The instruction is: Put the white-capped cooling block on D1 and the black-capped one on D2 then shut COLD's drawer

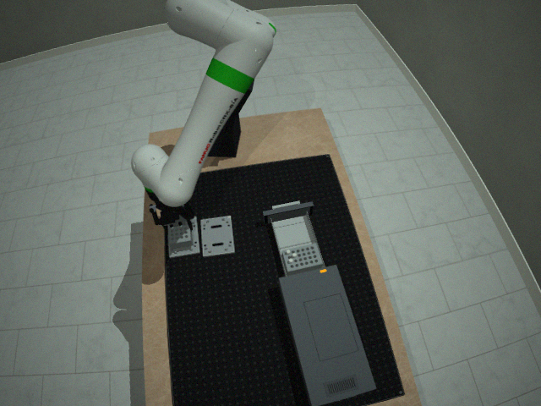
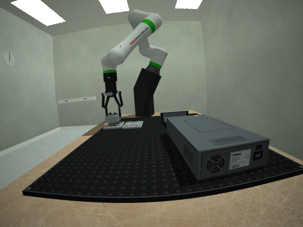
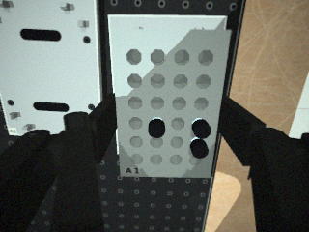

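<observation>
My gripper [image 1: 177,223] [image 2: 113,114] [image 3: 166,108] is shut on the grey cooling block with black-capped tubes [image 1: 180,236] [image 2: 112,119] [image 3: 169,87], one finger on each long side. Three black caps [image 3: 155,127] show in the half with its A1 mark. The block hangs level, low over the slot plate D2 [image 1: 184,252] [image 2: 108,127]; I cannot tell whether they touch. Slot plate D1 [image 1: 216,236] [image 2: 132,124] [image 3: 48,68] is bare beside it. The block with white-capped tubes [image 1: 303,256] sits in the open drawer [image 1: 292,233] of the cooler COLD [image 1: 325,323] [image 2: 210,136]. The lamp [image 1: 323,271] glows orange.
The drawer front [image 1: 288,208] [image 2: 174,113] stands out towards the arm's black base [image 1: 226,135] [image 2: 145,92]. The slot plates sit near the left edge of the black perforated deck [image 1: 226,327] [image 2: 117,158], close to the wooden table's edge [image 1: 152,244].
</observation>
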Available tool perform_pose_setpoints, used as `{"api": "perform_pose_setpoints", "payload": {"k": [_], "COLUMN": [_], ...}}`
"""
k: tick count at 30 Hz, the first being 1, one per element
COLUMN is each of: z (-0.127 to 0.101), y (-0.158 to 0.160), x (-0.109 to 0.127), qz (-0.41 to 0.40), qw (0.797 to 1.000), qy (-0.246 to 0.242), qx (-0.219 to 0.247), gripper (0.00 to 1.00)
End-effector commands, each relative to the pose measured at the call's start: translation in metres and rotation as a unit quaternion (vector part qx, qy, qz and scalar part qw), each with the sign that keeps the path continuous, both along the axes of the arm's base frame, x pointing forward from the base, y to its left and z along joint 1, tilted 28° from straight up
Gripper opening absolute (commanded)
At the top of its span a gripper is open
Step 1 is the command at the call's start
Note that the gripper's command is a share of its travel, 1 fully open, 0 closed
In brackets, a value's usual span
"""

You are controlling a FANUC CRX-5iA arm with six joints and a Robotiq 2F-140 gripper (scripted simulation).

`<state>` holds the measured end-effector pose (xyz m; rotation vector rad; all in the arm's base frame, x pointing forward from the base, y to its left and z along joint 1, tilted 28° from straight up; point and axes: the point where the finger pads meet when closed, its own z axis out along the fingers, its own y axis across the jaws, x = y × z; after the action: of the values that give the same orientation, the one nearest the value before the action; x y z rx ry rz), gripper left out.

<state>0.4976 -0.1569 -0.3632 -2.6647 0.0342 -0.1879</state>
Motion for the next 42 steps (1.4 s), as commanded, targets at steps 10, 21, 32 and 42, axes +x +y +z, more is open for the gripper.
{"api": "perform_pose_setpoints", "payload": {"k": [10,21,32,42], "z": [-0.0005,-0.0016,-0.0028,-0.0042], "y": [-0.0007,-0.0002,0.0004,0.0011], "x": [0.0012,0.0013,0.0015,0.0017], "qz": [0.0,0.0,0.0,0.0], "qw": [1.0,1.0,1.0,1.0], "qy": [-0.001,-0.001,-0.001,-0.001], "qx": [-0.001,-0.001,-0.001,-0.001], "gripper": [0.1,0.1,0.1,0.1]}}
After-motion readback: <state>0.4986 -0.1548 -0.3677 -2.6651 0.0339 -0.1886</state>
